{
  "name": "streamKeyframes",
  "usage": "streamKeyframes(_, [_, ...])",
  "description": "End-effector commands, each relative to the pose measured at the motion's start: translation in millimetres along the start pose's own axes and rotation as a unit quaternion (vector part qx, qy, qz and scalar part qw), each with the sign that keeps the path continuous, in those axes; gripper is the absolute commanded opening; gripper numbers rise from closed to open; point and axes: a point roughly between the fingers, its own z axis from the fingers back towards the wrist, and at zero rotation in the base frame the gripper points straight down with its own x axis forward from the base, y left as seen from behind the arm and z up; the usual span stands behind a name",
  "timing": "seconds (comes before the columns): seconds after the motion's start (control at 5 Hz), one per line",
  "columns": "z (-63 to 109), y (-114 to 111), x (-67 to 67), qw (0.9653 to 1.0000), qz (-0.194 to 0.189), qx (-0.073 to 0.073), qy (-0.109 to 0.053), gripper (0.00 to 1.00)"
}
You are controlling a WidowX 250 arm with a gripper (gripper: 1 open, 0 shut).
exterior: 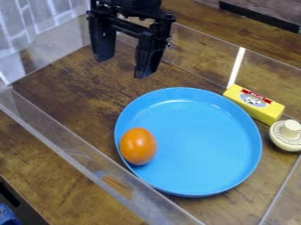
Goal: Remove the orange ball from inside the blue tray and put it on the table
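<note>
Right now, orange ball point(137, 146) resting inside the blue tray point(223, 123) against its near-left rim, end effector point(125, 54) hanging above the wooden bench point(70, 83) behind the tray, jaws spread wide and empty, yellow block point(255, 104) and cream ribbed disc point(286, 134) just right of the tray

A glossy, smooth skin is shown on the orange ball point(137, 145); the blue tray point(223, 167) appears smooth plastic, and grained dark wood is seen on the table point(70, 79).
</note>
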Motion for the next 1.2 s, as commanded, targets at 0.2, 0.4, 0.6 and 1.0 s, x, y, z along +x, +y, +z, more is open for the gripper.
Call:
streamKeyframes(0.2, [-11.5, -12, -7.1, 1.0, 0.008, -0.003, 0.003, 1.0])
streamKeyframes(0.4, [-22.4, -23, -10.8, 0.9997, 0.021, -0.007, -0.005, 1.0])
streamKeyframes(0.6, [-38.0, -31, -10.6, 0.9994, 0.03, -0.009, -0.014, 1.0])
streamKeyframes(1.0, [-56.2, -39, -7.9, 0.9988, 0.04, -0.014, -0.023, 1.0])
